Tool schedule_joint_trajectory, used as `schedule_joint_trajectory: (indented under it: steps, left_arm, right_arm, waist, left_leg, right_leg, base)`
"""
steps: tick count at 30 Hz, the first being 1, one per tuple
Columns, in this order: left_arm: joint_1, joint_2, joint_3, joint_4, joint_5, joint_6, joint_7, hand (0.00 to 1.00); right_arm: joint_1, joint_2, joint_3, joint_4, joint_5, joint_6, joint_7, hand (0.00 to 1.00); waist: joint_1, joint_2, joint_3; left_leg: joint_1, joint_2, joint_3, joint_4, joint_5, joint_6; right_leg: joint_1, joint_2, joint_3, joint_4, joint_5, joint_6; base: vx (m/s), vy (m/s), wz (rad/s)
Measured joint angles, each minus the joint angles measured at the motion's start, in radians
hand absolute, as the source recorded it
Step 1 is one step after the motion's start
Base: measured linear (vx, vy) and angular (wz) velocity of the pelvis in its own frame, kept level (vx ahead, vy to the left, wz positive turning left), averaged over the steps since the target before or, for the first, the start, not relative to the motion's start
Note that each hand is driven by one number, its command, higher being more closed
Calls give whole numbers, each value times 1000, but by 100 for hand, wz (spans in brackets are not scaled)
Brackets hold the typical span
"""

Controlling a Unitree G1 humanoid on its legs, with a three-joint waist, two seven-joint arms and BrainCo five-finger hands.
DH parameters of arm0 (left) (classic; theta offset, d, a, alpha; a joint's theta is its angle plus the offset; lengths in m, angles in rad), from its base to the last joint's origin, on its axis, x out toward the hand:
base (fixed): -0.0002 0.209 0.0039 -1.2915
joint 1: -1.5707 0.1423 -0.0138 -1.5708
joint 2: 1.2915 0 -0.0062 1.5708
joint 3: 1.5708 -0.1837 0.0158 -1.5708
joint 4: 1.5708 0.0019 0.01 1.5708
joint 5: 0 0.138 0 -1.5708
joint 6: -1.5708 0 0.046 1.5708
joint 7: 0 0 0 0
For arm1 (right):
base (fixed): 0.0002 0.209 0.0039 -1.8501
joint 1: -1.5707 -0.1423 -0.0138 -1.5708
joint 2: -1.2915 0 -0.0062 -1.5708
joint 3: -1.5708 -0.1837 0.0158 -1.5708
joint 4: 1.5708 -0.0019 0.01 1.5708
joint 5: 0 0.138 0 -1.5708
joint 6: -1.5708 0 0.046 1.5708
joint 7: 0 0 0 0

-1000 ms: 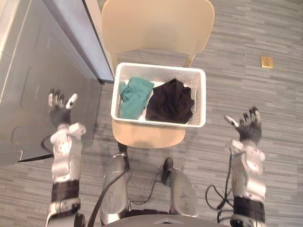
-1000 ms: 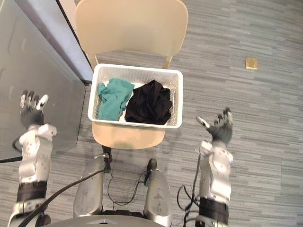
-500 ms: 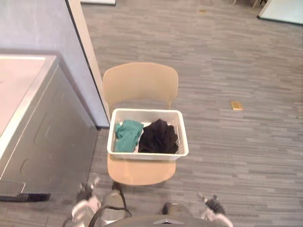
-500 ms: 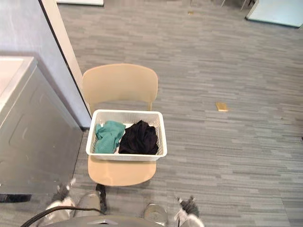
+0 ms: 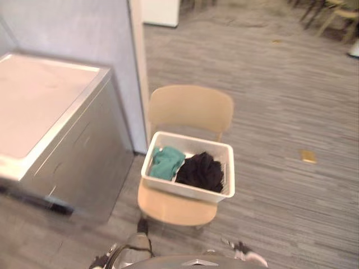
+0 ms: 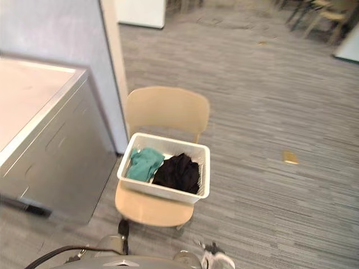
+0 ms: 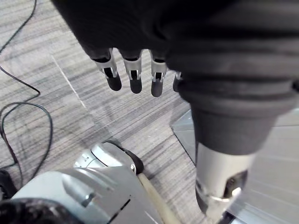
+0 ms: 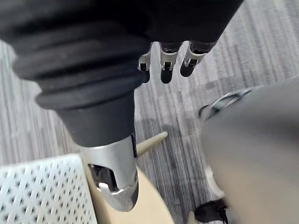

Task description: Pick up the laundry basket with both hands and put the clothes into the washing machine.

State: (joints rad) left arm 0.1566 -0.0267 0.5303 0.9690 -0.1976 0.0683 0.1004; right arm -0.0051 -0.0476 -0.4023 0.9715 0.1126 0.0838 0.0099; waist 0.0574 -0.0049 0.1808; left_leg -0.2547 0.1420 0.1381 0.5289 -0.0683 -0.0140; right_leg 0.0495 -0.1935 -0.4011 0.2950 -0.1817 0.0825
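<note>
Sitting on the seat of a beige chair [image 5: 190, 109], the white perforated laundry basket [image 5: 182, 190] is level and untouched by either hand. Inside it, a teal cloth [image 5: 167, 162] lies bunched at the robot's left end and a black garment [image 5: 201, 172] is heaped at the right end; the two touch near the middle. The chair's backrest rises just behind the basket's far rim.

Left hand [image 7: 133, 77]: low by the robot's body, fingers hanging nearly straight and a little apart, thumb out to the side, nothing in its grasp, grey floor past the fingertips.

Right hand [image 8: 166, 63]: also low, fingers relaxed and loosely extended, holding nothing. Its wrist view shows a corner of the basket and the edge of the chair seat close beside the thumb, not in contact.

The grey washing machine [image 5: 50, 112] stands to the robot's left of the chair, with its flat pale top facing up. A blue-grey wall panel [image 5: 84, 33] runs behind it, ending just behind the chair. A small tan object [image 5: 308, 156] lies on the grey striped floor [image 5: 280, 101], well apart to the right.
</note>
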Motion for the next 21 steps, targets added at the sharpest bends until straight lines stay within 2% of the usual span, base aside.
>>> schedule_joint_trajectory:
  steps: [1,2,3,4,5,6,7,8,9,10,11,12,13,15,16,17,19,20,21]
  left_arm:
    - [22,-3,2,15,-1,0,1,0]
    - [36,-4,1,24,0,0,-2,0]
    - [43,-11,-2,31,4,1,-3,0]
    - [52,-11,-2,34,4,2,-3,0]
    - [50,-11,0,32,6,4,-1,0]
    - [36,-2,-7,31,8,5,0,0]
    - [34,9,-17,29,8,4,1,0]
    - [20,29,-25,28,7,2,2,0]
    - [13,65,-32,28,6,2,4,0]
    - [-12,59,-66,24,3,1,-1,0]
    - [-31,48,-92,24,3,2,-1,0]
    - [-43,47,-107,22,3,1,-1,0]
    - [-57,65,-148,15,2,-1,-3,0]
    - [-39,87,-206,-2,2,-2,-6,0]
    - [-21,98,-226,-11,2,-6,-6,0]
    - [-21,102,-234,-13,2,-11,-7,0]
    - [-20,107,-245,-1,3,-21,-16,0]
    - [-17,108,-247,30,9,-24,-18,0]
    - [-12,108,-250,38,21,-23,-18,0]
  right_arm:
    - [0,0,7,-22,6,-5,-1,0]
    - [3,0,9,-22,16,-10,-3,0]
    - [15,-5,11,-21,35,-15,-8,0]
    - [21,-6,11,-21,40,-15,-10,0]
    - [35,-8,5,-21,40,-14,-12,0]
    - [52,-12,-20,-8,40,-23,-20,0]
    - [56,-10,-33,-10,39,-31,-19,0]
    - [53,-14,-31,10,39,-16,-18,0]
    - [60,-2,-34,46,38,-10,-17,0]
    - [60,-23,-56,74,37,-10,-21,0]
    - [60,-39,-78,106,39,-4,-21,0]
    - [61,-44,-101,115,39,0,-19,0]
    - [61,-23,-123,126,38,8,-20,0]
    - [82,-7,-131,144,38,23,-20,0]
    - [91,-3,-131,142,38,25,-20,0]
    - [91,-4,-131,142,38,26,-20,0]
    - [83,-3,-133,141,39,29,-20,0]
    - [79,-3,-141,113,41,28,-19,0]
    - [83,-2,-142,99,43,27,-16,0]
  waist:
    - [-2,4,4]
    - [-3,14,-2]
    - [-17,35,-15]
    - [-20,41,-19]
    - [-30,55,-35]
    - [-41,42,-34]
    - [-51,29,-36]
    - [-64,9,-57]
    - [-76,-24,-72]
    - [-78,12,-69]
    - [-83,31,-66]
    - [-87,30,-64]
    - [-89,-9,-49]
    - [-78,-31,-49]
    - [-72,-32,-50]
    - [-67,-32,-51]
    - [-60,-41,-50]
    - [-70,-42,-52]
    - [-72,-28,-51]
  left_leg:
    - [29,47,33,184,-77,-26]
    - [57,75,40,242,-95,-40]
    - [115,163,43,350,-103,-54]
    - [131,205,46,375,-92,-55]
    - [156,286,47,345,25,-23]
    - [202,229,95,215,-28,-40]
    - [214,192,101,154,-52,-12]
    - [235,174,66,37,-67,-51]
    - [237,153,49,-18,-107,-97]
    - [248,190,49,-67,-142,-151]
    - [279,176,42,-152,-187,-211]
    - [287,156,42,-188,-207,-217]
    - [296,99,22,-205,-206,-204]
    - [313,60,-8,-191,-205,-203]
    - [319,48,-24,-197,-208,-196]
    - [316,39,-32,-204,-210,-183]
    - [302,-11,-58,-242,-190,-131]
    - [312,-50,-97,-291,-161,-101]
    - [319,-55,-114,-311,-149,-90]
  right_leg:
    - [4,-15,1,19,4,3]
    - [4,-23,0,28,7,5]
    - [-8,-43,-4,53,14,17]
    - [-20,-55,-5,72,18,20]
    - [-60,-85,-21,124,24,23]
    - [-103,-155,-29,207,29,12]
    - [-135,-156,-16,221,-5,34]
    - [-160,-109,-20,173,-5,30]
    - [-154,-95,-83,92,71,-40]
    - [-152,-102,-123,100,98,-16]
    - [-149,-121,-151,113,106,0]
    - [-139,-140,-168,122,114,14]
    - [-109,-193,-191,125,127,27]
    - [-36,-220,-191,83,192,24]
    - [-10,-222,-190,58,235,27]
    - [-10,-229,-189,56,250,32]
    - [-33,-279,-186,90,278,24]
    - [-65,-313,-133,162,326,-51]
    - [-90,-308,-75,192,356,-95]
  base:
    - [-211,124,11]
    - [-188,168,19]
    - [-177,242,21]
    - [-164,279,42]
    - [-126,343,76]
    - [-80,281,95]
    - [-127,263,103]
    - [-206,75,115]
    - [-242,128,139]
    - [-179,157,141]
    - [-81,365,113]
    - [-44,329,114]
    - [-86,372,101]
    - [-131,355,78]
    - [-124,306,49]
    - [-130,244,42]
    - [-74,120,49]
    - [-61,79,69]
    - [-51,94,86]
